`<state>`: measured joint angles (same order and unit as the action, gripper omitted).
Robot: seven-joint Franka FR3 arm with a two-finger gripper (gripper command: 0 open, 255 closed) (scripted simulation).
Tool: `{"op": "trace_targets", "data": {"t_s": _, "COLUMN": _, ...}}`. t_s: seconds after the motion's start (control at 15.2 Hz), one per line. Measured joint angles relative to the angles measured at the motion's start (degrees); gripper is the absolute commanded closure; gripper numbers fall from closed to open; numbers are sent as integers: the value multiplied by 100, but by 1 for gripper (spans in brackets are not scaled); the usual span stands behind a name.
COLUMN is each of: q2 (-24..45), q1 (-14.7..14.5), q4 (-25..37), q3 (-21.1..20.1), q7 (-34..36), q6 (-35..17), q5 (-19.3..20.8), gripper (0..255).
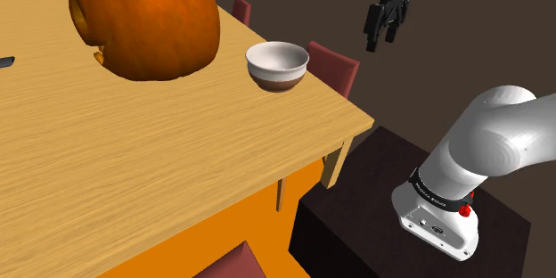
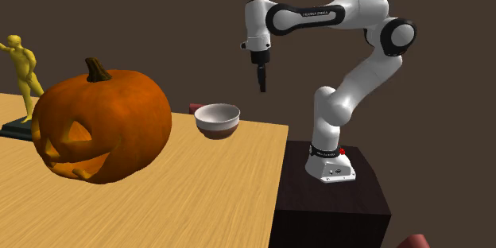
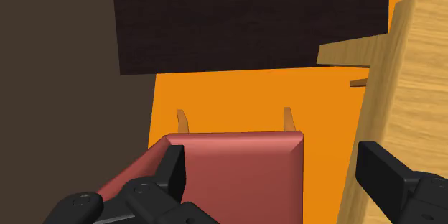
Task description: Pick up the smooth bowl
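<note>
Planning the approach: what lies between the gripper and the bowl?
Nothing: the second exterior view shows bare space between the gripper and the bowl.

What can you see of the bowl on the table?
The bowl is round and smooth, white inside and at the rim, brown low on its outside. It stands upright and empty near the corner of the wooden table, close to the carved orange pumpkin but apart from it. Only the table touches it; the open tool hangs higher, beyond its edge.
</note>
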<state>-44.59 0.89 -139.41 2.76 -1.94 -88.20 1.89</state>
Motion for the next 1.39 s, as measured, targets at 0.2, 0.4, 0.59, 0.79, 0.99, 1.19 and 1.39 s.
{"op": "trace_targets", "data": {"t_s": 0.2, "q2": 221, "q1": -60, "q4": 138, "q3": -27, "q7": 17, "q6": -80, "q5": -98, "gripper": 0}}
{"op": "trace_targets", "data": {"t_s": 0.4, "q2": 755, "q1": -203, "q4": 419, "q3": -104, "q7": 65, "q6": -329, "q5": -335, "gripper": 0}}
{"op": "trace_targets", "data": {"t_s": 0.59, "q2": 1302, "q1": -361, "q4": 777, "q3": -210, "q7": 135, "q6": -528, "q5": -589, "gripper": 0}}
{"op": "trace_targets", "data": {"t_s": 0.79, "q2": 1895, "q1": -501, "q4": 1165, "q3": -294, "q7": 164, "q6": -744, "q5": -822, "gripper": 0}}
{"op": "trace_targets", "data": {"t_s": 0.99, "q2": 2475, "q1": -629, "q4": 1633, "q3": -379, "q7": 190, "q6": -880, "q5": -1037, "gripper": 0}}
{"op": "trace_targets", "data": {"t_s": 1.19, "q2": 2950, "q1": -718, "q4": 2065, "q3": -431, "q7": 178, "q6": -941, "q5": -1203, "gripper": 0}}
{"op": "trace_targets", "data": {"t_s": 1.39, "q2": 3068, "q1": -748, "q4": 2033, "q3": -462, "q7": 178, "q6": -1097, "q5": -1250, "gripper": 0}}
